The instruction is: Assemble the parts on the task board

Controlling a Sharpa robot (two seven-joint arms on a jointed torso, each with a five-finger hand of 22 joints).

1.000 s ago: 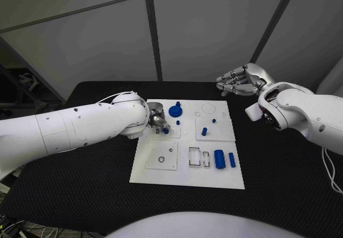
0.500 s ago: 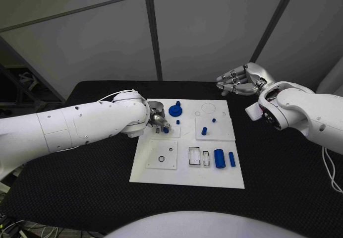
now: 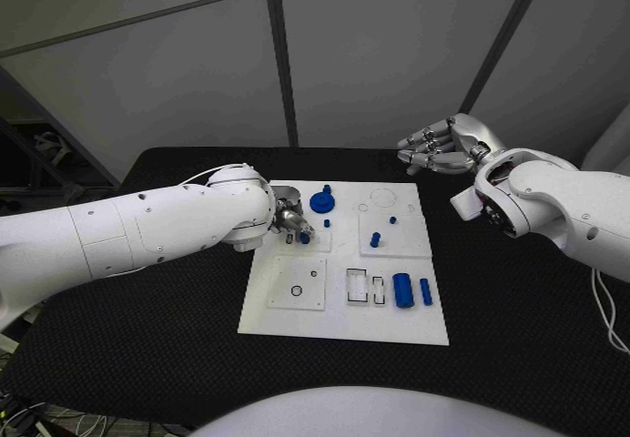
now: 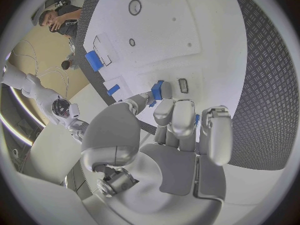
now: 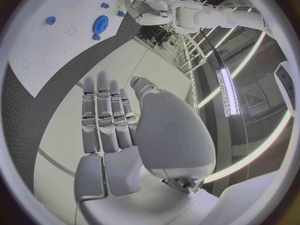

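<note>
The left robot hand [image 3: 291, 225] pinched a small blue part [image 4: 157, 90] over the white board [image 3: 344, 314] (right robot hand [image 3: 440, 146] spread, holding nothing).

Left hand [image 3: 291, 225] pinching downward; right hand [image 3: 442, 146] raised, empty.

The white task board's [image 3: 344, 319] near edge was left bare; its far left corner was blocked by the left hand [image 3: 291, 221] and a blue gear-shaped part [image 3: 323, 202].

I count one task board [image 3: 344, 323], one gear [image 3: 321, 203] just beyond my left hand [image 3: 288, 221], one small piece [image 3: 303, 238] pinched in it, four small pegs [image 3: 374, 241] past it, two cylinders [image 3: 403, 291] further off
</note>
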